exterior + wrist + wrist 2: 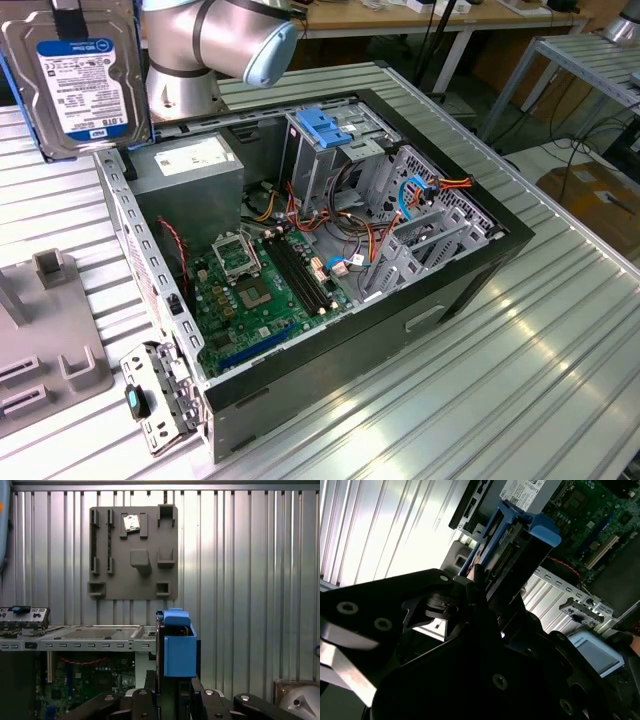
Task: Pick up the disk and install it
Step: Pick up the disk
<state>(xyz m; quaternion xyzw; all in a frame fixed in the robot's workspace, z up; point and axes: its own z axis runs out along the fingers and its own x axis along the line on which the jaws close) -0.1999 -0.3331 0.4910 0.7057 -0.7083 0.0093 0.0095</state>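
The gripper (172,690) is clamping its fingers tightly on the blue-railed disk (75,85), which is hanging upright in the air over the ribbed metal counter (520,380), close beside the open computer case (330,370).

In the exterior view the disk (75,85) was cut off by the top edge, and so was the arm (215,40). The grey fixture plate (40,370) ran off the exterior view's left edge. In the first wrist view the disk's lower end was hidden between the fingers of the gripper (172,687) clamped on it. A small shiny part (131,523) on the plate was too small to identify.
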